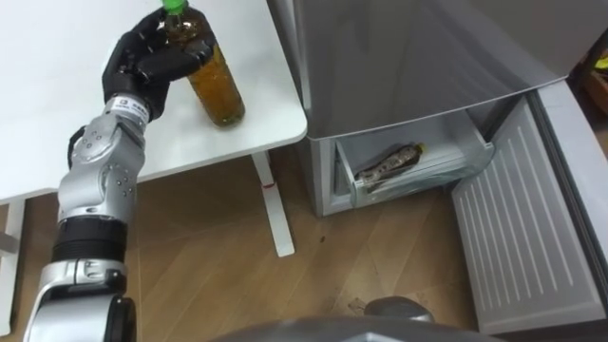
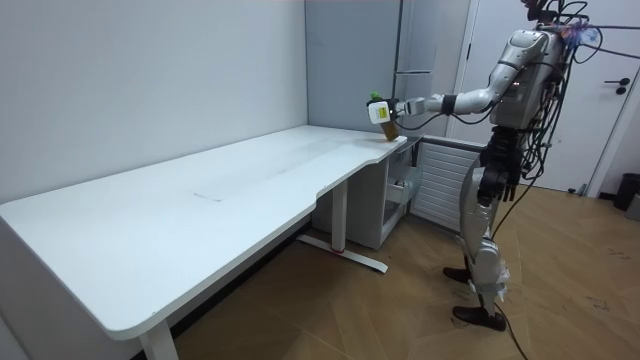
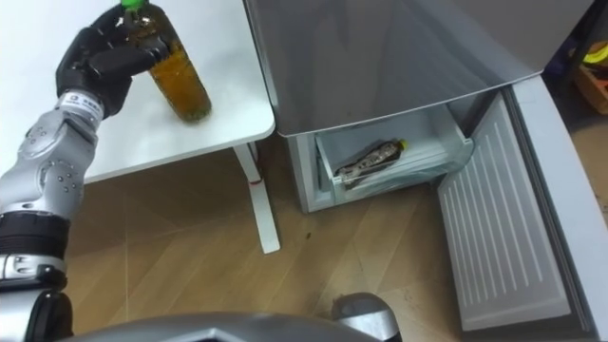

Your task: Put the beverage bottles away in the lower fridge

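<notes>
The robot stands on the wooden floor at the end of a long white table point(image 1: 57, 114), just beside a grey fridge point(image 1: 399, 66). In the room view its left arm is stretched out over the table's corner.

The left hand point(image 1: 147, 57) has its dark fingers curled round the upper part of a bottle point(image 1: 217, 85) with amber drink and a green cap. The bottle is tilted, with the cap leaning toward the hand. Its base is near the table's corner, close to the edge that faces the fridge. I cannot tell if the base touches the table top.

The fridge's lower door point(image 1: 522, 228) is swung wide open to the right, and its ribbed white inner side is visible. In the open lower compartment point(image 1: 446, 152) a second bottle point(image 1: 389, 163) lies on its side, slanted, and takes the middle of the space.

Between the held bottle and the compartment there are the table's corner and, under it, the white table leg point(image 1: 275, 204), which stands on the floor near the fridge's front.
</notes>
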